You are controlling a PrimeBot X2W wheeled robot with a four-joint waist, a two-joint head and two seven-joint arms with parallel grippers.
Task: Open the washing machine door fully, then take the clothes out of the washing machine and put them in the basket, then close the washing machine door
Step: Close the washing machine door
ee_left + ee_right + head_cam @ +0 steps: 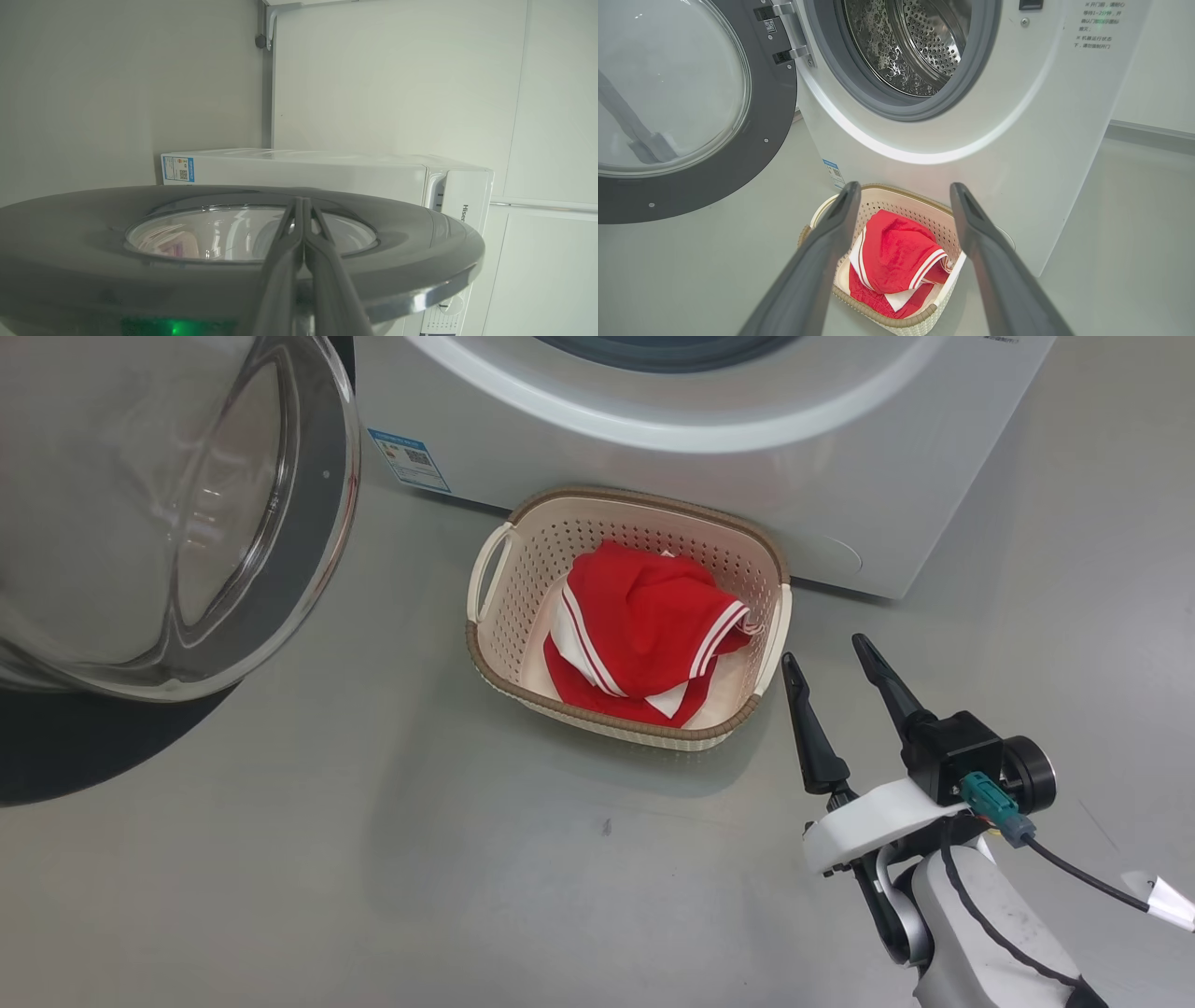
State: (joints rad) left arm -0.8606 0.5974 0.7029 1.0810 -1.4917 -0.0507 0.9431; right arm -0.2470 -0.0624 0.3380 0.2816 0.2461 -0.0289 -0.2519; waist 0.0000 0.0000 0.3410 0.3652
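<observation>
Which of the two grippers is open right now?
The right gripper, its fingers spread wide apart near the basket; the left gripper, at the washing machine door, has its fingers pressed together.

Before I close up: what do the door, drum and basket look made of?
Round washing machine door: glossy dark rim, likely plastic; clear bulging window, seemingly glass, with reflections. Drum: shiny perforated metal, probably stainless steel. Cream basket: matte perforated plastic, brown woven-look rim.

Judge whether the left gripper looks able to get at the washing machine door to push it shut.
Probably yes. The left gripper, shut, lies along the outer face of the open washing machine door, with nothing between them; whether they touch is unclear.
</observation>
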